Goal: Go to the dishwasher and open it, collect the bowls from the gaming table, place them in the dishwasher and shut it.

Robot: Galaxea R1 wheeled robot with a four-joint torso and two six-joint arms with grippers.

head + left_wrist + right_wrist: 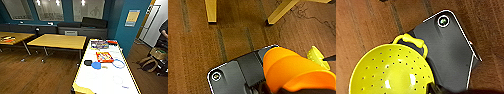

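Gaming table (pixel 106 81), seen from its near end. A black paddle (pixel 87 62) and a blue paddle lay touching near the left edge, midway along; a blue-framed racket (pixel 118 63) lay near the right edge, beside a red game box (pixel 104 56). An orange bowl (pixel 293 71) appeared by the left wrist, a yellow perforated bowl (pixel 389 72) by the right; whether either claw was clamped could not be told. The bowls were probably light, stiff plastic, best pinched at the rim.
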